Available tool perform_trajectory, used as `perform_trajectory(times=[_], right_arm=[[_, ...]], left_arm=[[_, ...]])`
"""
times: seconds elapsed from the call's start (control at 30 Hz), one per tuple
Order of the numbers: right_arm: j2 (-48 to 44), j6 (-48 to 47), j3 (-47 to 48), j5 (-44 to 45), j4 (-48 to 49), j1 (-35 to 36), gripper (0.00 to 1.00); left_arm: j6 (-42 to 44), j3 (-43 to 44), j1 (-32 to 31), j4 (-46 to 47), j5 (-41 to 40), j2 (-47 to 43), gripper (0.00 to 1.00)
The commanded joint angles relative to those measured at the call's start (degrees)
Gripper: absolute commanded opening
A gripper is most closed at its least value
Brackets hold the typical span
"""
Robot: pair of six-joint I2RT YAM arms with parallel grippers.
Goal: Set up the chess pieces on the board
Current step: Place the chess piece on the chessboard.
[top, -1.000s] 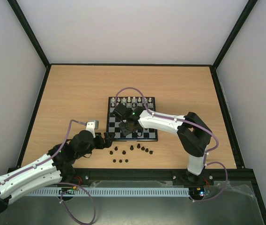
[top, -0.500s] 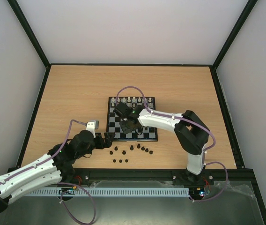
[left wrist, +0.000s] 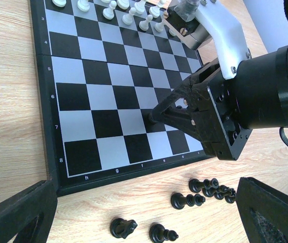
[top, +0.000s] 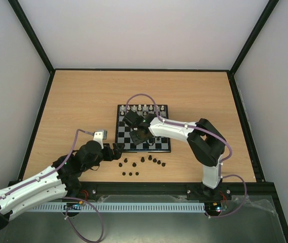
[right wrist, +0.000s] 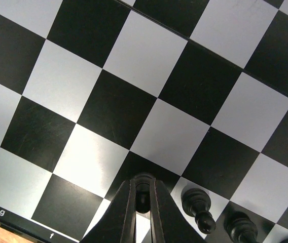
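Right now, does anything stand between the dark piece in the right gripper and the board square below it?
Nothing visible does. The right gripper is shut on the dark piece over the board; another dark piece stands beside it, apart.

dark piece (right wrist: 143,195) mostly hidden, kind unclear
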Motion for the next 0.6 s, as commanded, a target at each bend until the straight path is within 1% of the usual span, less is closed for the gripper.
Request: perform_trajectory(times=[0.0,0.23,0.47,0.5,0.57], right_arm=[[0.8,-0.3,0.6,-0.6,-1.0,-0.4,0.05],[-0.3,-0.3,0.0,-0.7,-1.1,-0.4,0.13],[-3.1,-0.1,-0.4,-0.5,-1.6,-0.4,0.16],[-4.0,-0.1,-0.5,-0.4,-1.5,-0.4,0.19],[-5.6,-0.1,-0.7,-0.2,-1.7,-0.4,0.21]], left_arm=[[0.5,0.4,-0.3,-0.1,-1.0,0.1,0.99],[0.6,0.4,-0.3,0.2,-1.0,0.4,0.99],[0.5,0.6,-0.3,0.2,-0.9,0.7,1.0],[0.5,0.6,-0.3,0.2,-0.9,0.7,0.99],[0.4,0.7,-0.3,0.2,-0.9,0.7,0.99]])
